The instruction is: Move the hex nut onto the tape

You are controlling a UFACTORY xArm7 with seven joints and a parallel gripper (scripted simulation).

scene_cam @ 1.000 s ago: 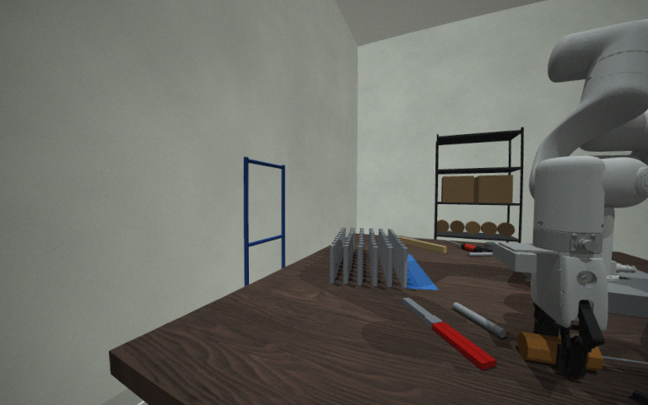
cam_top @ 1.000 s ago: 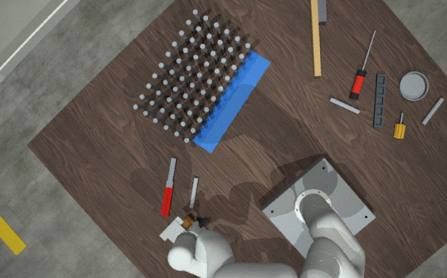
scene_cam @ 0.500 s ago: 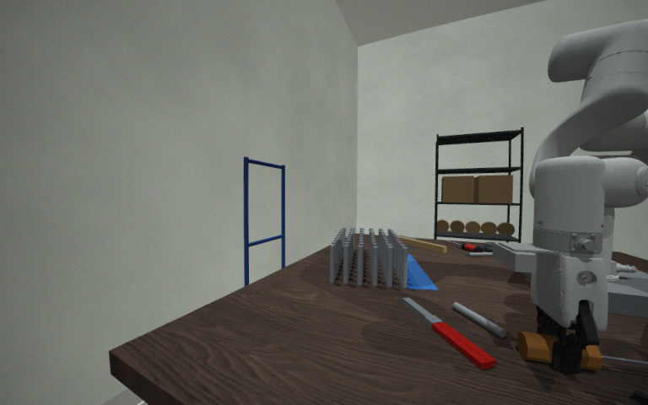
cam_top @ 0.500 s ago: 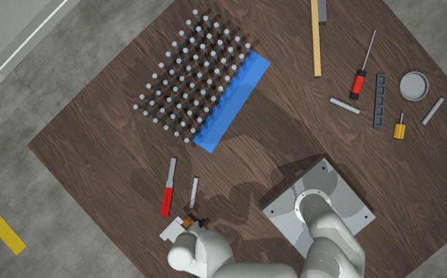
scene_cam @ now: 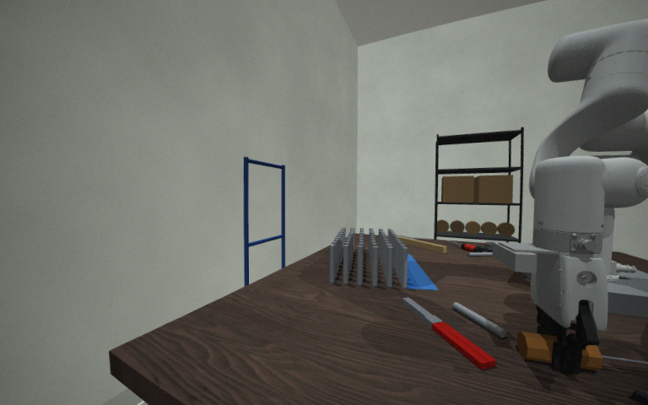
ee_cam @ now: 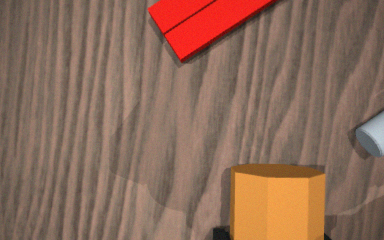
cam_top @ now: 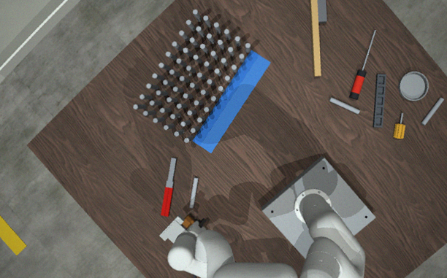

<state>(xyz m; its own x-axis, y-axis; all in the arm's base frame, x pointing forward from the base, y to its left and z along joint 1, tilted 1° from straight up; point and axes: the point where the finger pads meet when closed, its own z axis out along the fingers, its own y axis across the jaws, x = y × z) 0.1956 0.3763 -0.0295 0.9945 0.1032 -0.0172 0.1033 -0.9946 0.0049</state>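
My gripper [cam_top: 194, 223] [scene_cam: 568, 354] is low over the near left of the table, shut on the orange-brown handle of the hook pick [cam_top: 188, 219] [scene_cam: 531, 345] [ee_cam: 277, 202], which lies on the wood. Its thin shaft [scene_cam: 621, 359] runs off to the right; the hook is hidden. The block of upright grey spacers [cam_top: 192, 75] [scene_cam: 368, 257] stands far from the gripper at the back left. The blue strip of tape [cam_top: 232, 100] [scene_cam: 420, 278] lies along its side. The hex nut is hidden among the spacers.
A red-handled chisel [cam_top: 167, 200] [scene_cam: 461, 343] [ee_cam: 210, 22] and a grey rod [cam_top: 193, 192] [scene_cam: 479, 320] [ee_cam: 372, 134] lie close to the gripper. The arm's base plate [cam_top: 325, 191] sits mid-front. A wooden brush [cam_top: 317, 29], a screwdriver [cam_top: 358, 83] and a round dish [cam_top: 413, 85] lie at the right.
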